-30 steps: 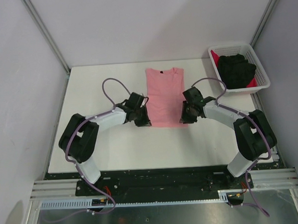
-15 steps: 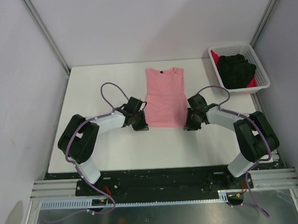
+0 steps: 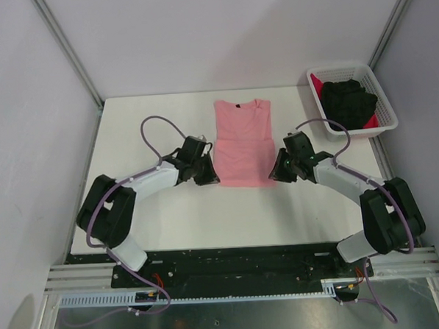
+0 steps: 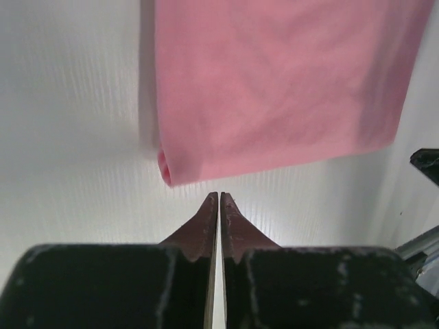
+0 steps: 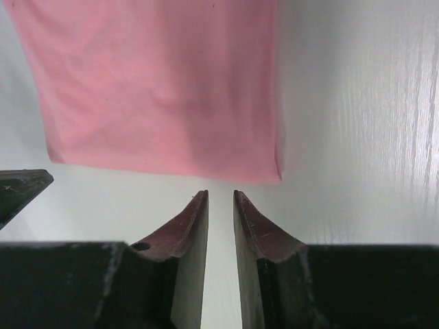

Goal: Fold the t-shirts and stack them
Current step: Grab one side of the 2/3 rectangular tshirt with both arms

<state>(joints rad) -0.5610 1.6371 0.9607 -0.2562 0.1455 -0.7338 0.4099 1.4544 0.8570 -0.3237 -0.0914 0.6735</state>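
The salmon-pink t-shirt [image 3: 242, 141] lies flat mid-table with its sleeves folded in and its neck label at the far end. My left gripper [image 3: 210, 175] sits low at the shirt's near-left corner. In the left wrist view its jaws [image 4: 219, 195] are shut on nothing, just short of the pink hem [image 4: 274, 82]. My right gripper [image 3: 279, 173] is at the near-right corner. Its jaws [image 5: 220, 194] stand slightly open and empty, with the hem [image 5: 164, 89] just beyond the tips. A black t-shirt [image 3: 349, 102] lies crumpled on a red t-shirt [image 3: 316, 82] in the basket.
The white lattice basket [image 3: 384, 110] stands at the table's far right corner. Grey walls and metal posts close in the table [image 3: 144, 131] on three sides. Purple cables loop above both wrists.
Both grippers are still just off the shirt's near corners. Both arms have spread out wider. The shirt has not shifted.
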